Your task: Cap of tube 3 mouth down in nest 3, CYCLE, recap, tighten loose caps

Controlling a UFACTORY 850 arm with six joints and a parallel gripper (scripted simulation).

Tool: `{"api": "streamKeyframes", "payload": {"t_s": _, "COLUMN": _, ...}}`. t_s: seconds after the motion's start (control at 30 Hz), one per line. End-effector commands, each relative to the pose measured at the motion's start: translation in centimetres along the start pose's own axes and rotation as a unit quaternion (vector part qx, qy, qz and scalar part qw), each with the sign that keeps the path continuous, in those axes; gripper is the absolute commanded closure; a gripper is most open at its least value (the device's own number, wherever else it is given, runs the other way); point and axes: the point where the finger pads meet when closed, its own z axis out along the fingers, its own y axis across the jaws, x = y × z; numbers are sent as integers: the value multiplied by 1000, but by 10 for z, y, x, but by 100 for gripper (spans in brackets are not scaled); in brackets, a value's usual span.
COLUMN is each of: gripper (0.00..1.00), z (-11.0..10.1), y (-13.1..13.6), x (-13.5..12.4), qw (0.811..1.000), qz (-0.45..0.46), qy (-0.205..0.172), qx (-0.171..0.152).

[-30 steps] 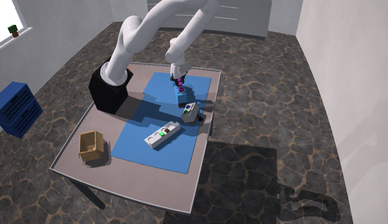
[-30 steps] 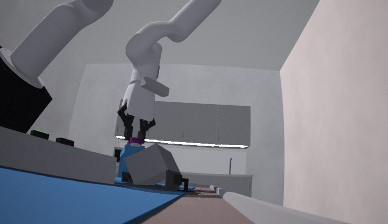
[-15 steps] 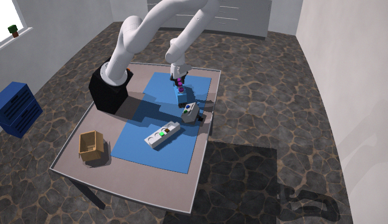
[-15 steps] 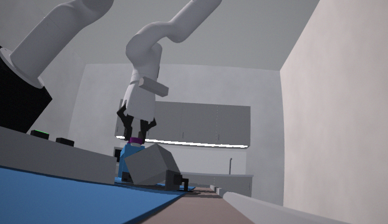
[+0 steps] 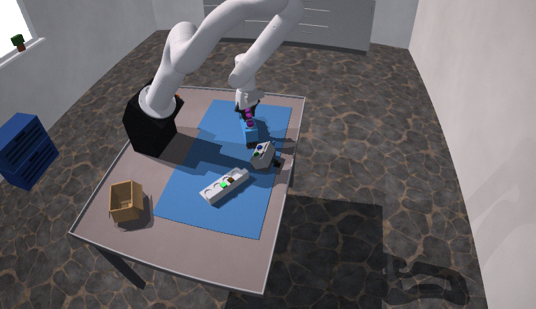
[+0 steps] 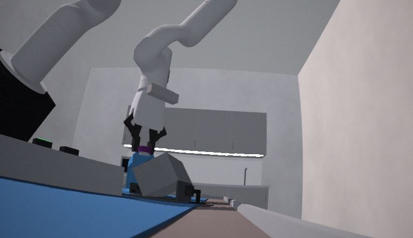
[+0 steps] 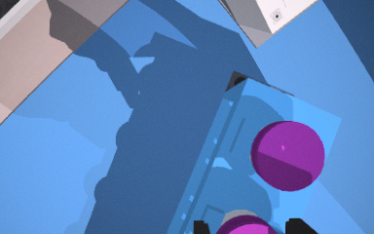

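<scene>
My gripper (image 5: 248,112) (image 6: 144,146) (image 7: 246,227) points straight down over the blue decapping station (image 5: 250,134) (image 6: 134,163) (image 7: 229,161). Its fingers stand around a purple cap (image 6: 144,149) (image 7: 244,228) that sits on its tube, with a small gap on each side, so the gripper is open. A second purple cap (image 5: 250,123) (image 7: 288,155) sits on the neighbouring tube. I cannot tell the tube numbers. The white cap tray (image 5: 215,194) (image 6: 61,168) lies nearer the table's front, and its green lamp (image 5: 223,185) glows. The grey key housing (image 5: 264,158) (image 6: 158,174) (image 7: 273,15) shows the blue key (image 5: 259,146) and the green key (image 5: 256,153).
The key housing stands close beside the station, on the side away from the arm's base. An open cardboard box (image 5: 125,201) stands at the table's left front corner. The arm's black base (image 5: 148,130) is at the back left. A blue mat (image 5: 221,218) lies under all the stations.
</scene>
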Motion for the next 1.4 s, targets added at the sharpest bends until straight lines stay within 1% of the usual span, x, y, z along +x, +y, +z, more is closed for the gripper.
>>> {"api": "streamKeyframes", "payload": {"t_s": 0.0, "gripper": 54, "z": 0, "y": 0, "x": 0, "qw": 1000, "qz": 0, "qy": 0, "qx": 0}}
{"api": "streamKeyframes", "payload": {"t_s": 0.03, "gripper": 100, "z": 0, "y": 0, "x": 0, "qw": 1000, "qz": 0, "qy": 0, "qx": 0}}
{"api": "streamKeyframes", "payload": {"t_s": 0.43, "gripper": 100, "z": 0, "y": 0, "x": 0, "qw": 1000, "qz": 0, "qy": 0, "qx": 0}}
{"api": "streamKeyframes", "payload": {"t_s": 0.5, "gripper": 100, "z": 0, "y": 0, "x": 0, "qw": 999, "qz": 33, "qy": 0, "qx": 0}}
{"api": "streamKeyframes", "payload": {"t_s": 0.57, "gripper": 100, "z": 0, "y": 0, "x": 0, "qw": 999, "qz": 33, "qy": 0, "qx": 0}}
{"api": "streamKeyframes", "payload": {"t_s": 0.73, "gripper": 100, "z": 0, "y": 0, "x": 0, "qw": 993, "qz": 116, "qy": 0, "qx": 0}}
{"api": "streamKeyframes", "payload": {"t_s": 0.9, "gripper": 100, "z": 1, "y": 0, "x": 0, "qw": 980, "qz": 199, "qy": 0, "qx": 0}}
{"api": "streamKeyframes", "payload": {"t_s": 1.07, "gripper": 100, "z": 1, "y": 0, "x": 0, "qw": 960, "qz": 280, "qy": 0, "qx": 0}}
{"api": "streamKeyframes", "payload": {"t_s": 1.13, "gripper": 100, "z": 1, "y": 0, "x": 0, "qw": 960, "qz": 280, "qy": 0, "qx": 0}}
{"api": "streamKeyframes", "payload": {"t_s": 1.37, "gripper": 100, "z": 1, "y": 0, "x": 0, "qw": 924, "qz": 383, "qy": 0, "qx": 0}}
